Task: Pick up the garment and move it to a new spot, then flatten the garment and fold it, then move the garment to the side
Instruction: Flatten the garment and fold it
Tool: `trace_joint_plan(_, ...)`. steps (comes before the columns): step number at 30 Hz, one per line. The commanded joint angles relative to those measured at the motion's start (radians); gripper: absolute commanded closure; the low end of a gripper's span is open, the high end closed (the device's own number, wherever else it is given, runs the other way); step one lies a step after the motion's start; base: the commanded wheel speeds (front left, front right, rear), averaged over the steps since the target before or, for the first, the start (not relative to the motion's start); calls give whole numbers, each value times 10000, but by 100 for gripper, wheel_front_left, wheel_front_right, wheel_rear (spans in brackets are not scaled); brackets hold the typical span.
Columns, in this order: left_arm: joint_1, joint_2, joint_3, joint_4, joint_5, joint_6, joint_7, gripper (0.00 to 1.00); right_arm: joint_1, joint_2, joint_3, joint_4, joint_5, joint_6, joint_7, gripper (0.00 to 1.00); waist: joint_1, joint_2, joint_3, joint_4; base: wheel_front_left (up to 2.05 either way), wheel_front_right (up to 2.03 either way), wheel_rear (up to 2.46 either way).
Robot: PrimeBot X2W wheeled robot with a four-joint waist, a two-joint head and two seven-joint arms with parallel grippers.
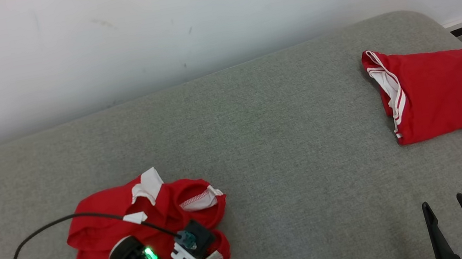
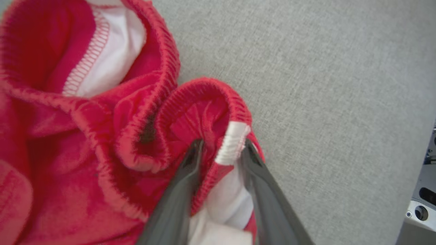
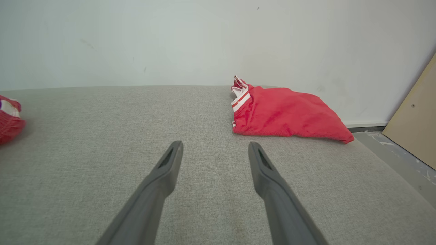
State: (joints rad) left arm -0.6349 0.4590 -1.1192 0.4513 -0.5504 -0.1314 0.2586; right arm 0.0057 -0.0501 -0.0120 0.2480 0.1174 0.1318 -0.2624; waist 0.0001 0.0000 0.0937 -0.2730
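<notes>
My left hand [image 2: 223,147] straddles the white-trimmed hem [image 2: 233,143] of the crumpled red garment [image 1: 102,224], 7 o'clock on the grey cushion [image 1: 283,139]; clamped or not, I cannot tell. My right hand [image 1: 446,205], 5 o'clock, released.

Crumpled red garment [image 1: 91,244] with white trim and dark lettering, bunched in a heap at the near left of the grey padded surface [image 1: 283,139]. A second red garment [image 1: 443,91], folded flat, lies at far right.
</notes>
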Motion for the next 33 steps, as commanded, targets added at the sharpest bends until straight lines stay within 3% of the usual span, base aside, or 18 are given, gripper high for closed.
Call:
trace_joint_plan(1, -33, 120, -220, -9, -186, 7, 145, 100, -54, -9, -2, 22, 33, -23, -28, 0, -1, 0, -3, -12, 0, 0, 0)
trace_joint_plan(5, -324, 273, -371, -200, -643, 11, 104, 100, -73, -10, 9, 19, 90, -23, -28, 0, -1, 0, -1, -56, 0, 0, 0)
trace_joint_plan(14, -1552, 285, 687, -30, -802, 280, -1078, 100, -150, -9, 31, 49, 133, -23, -26, 0, -1, 0, 11, -272, 0, 0, 0)
trace_joint_plan(27, -3593, -741, 2948, 1460, -1308, 1466, -4389, 100, -173, -9, 213, 204, 29, -23, -28, 0, -1, 0, -203, -1037, 0, 0, 0)
trace_joint_plan(33, -3775, -1383, 3370, 2110, -1324, 1814, -5049, 100, -99, -10, 203, 226, 72, -23, -26, 0, -1, 0, -253, -1215, 0, 0, 0)
